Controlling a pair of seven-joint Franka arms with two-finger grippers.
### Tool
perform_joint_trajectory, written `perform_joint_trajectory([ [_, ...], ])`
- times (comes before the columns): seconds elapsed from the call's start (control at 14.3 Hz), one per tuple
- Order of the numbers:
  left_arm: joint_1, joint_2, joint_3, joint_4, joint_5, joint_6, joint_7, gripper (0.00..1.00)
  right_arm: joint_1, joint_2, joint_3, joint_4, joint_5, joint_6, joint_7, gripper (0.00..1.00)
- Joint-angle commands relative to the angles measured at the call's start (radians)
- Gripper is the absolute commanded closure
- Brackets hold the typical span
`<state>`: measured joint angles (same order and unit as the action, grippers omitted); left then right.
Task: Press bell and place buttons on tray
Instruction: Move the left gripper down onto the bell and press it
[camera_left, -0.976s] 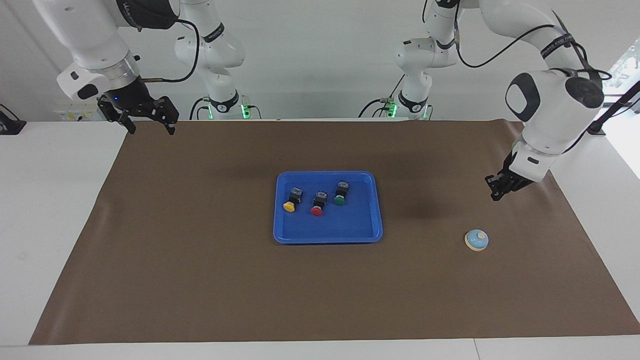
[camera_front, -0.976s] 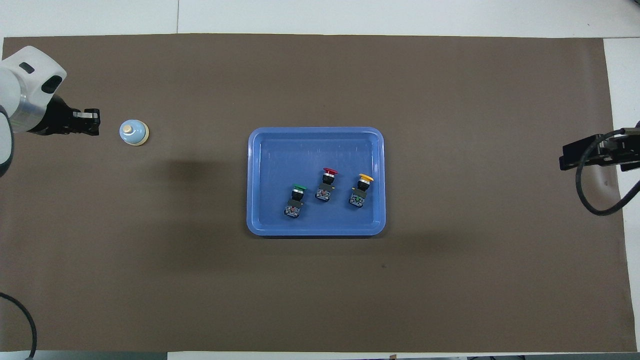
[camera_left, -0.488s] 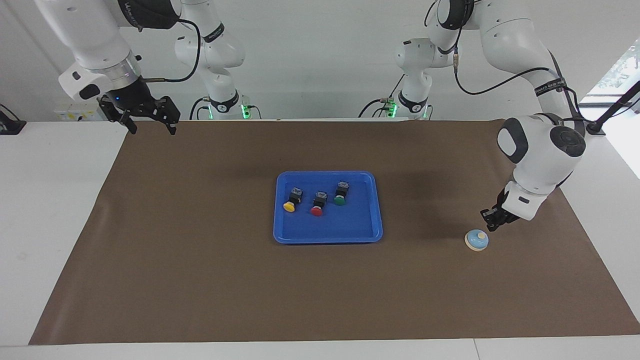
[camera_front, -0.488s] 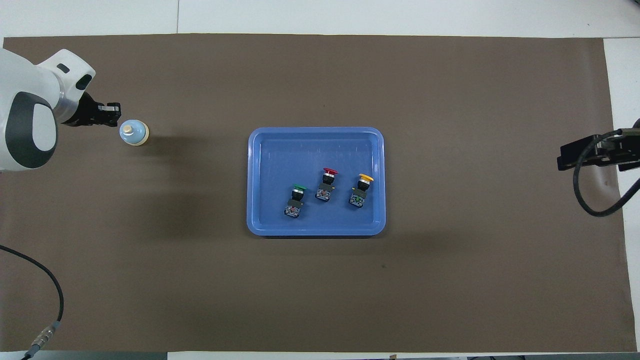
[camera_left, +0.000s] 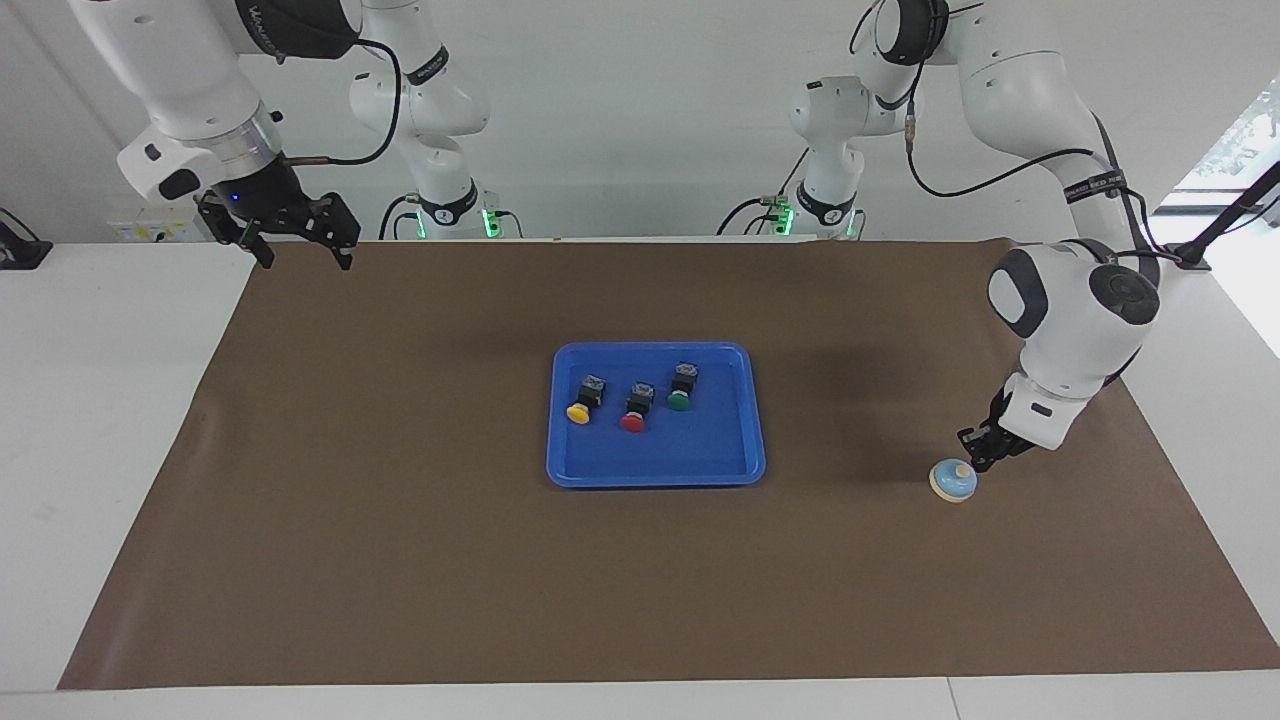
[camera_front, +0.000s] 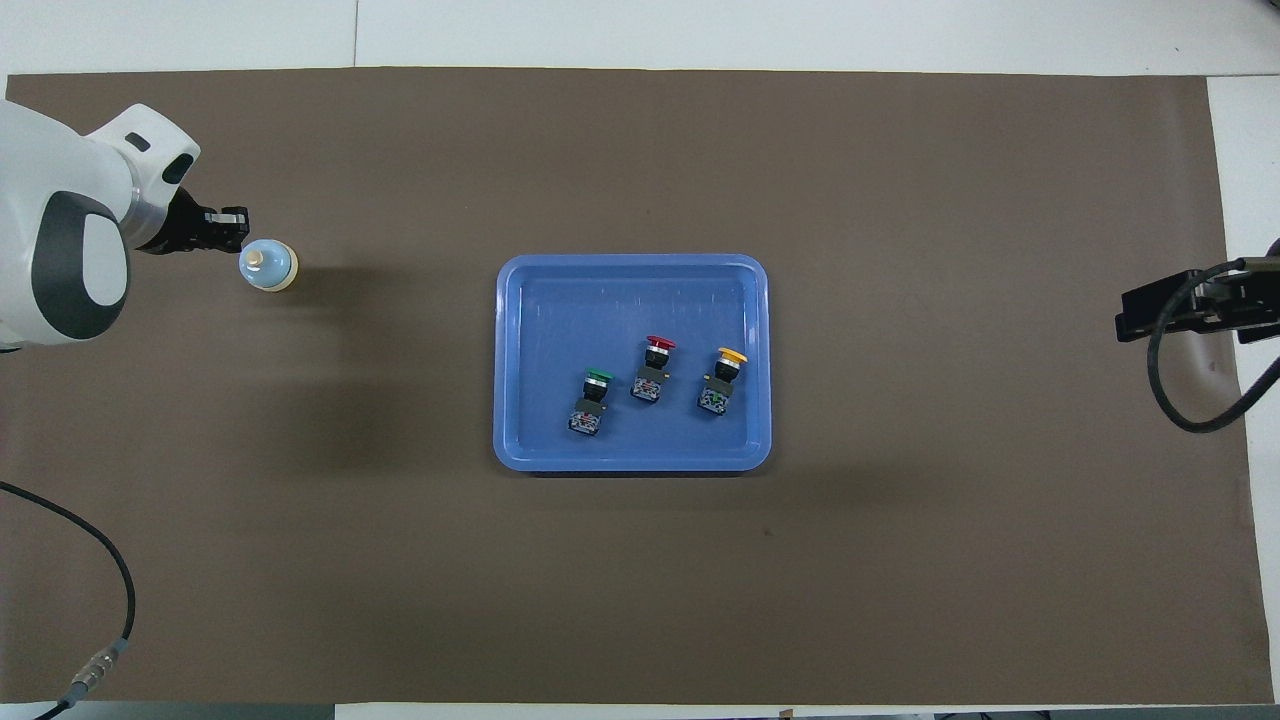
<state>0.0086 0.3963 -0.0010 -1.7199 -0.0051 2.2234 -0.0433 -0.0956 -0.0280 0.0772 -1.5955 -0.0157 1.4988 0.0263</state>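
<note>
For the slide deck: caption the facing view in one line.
Left gripper down at the bell; three buttons lie in the tray; right gripper waits over the table's side edge.

buttons in tray, bell toward left arm's end

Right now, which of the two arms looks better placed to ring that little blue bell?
The left: the left gripper hangs just above the bell, while the right gripper waits over the mat's edge at the right arm's end.

The flat bright-blue plastic tray is occupying mid-table; bare brown paper mat is surrounding it, interrupted only by the small light-blue domed bell toward the left arm's end.
</note>
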Motion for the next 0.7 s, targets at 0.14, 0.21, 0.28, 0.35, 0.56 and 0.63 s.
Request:
perform_joint_trajectory([
  [0.14,-0.002,0.025,-0.001,-0.046,0.017,0.090,-0.012,1.00,-0.016,-0.023,0.006,-0.023,0.013,-0.002,-0.025,0.00],
  [0.21,-0.002,0.027,-0.001,-0.068,0.017,0.107,-0.009,1.00,-0.016,-0.023,0.007,-0.023,0.013,-0.002,-0.023,0.00],
  [0.28,-0.002,0.029,0.002,-0.090,0.017,0.136,-0.007,1.00,-0.016,-0.023,0.006,-0.023,0.013,-0.002,-0.025,0.00],
  [0.35,-0.002,0.032,-0.001,-0.111,0.017,0.175,-0.007,1.00,-0.016,-0.021,0.007,-0.023,0.013,-0.002,-0.025,0.00],
  [0.56,-0.004,0.032,0.003,-0.122,0.017,0.191,-0.004,1.00,-0.016,-0.023,0.007,-0.023,0.013,-0.002,-0.025,0.00],
  [0.63,-0.002,0.032,0.003,-0.119,0.017,0.183,-0.004,1.00,-0.016,-0.023,0.007,-0.023,0.013,-0.002,-0.025,0.00],
])
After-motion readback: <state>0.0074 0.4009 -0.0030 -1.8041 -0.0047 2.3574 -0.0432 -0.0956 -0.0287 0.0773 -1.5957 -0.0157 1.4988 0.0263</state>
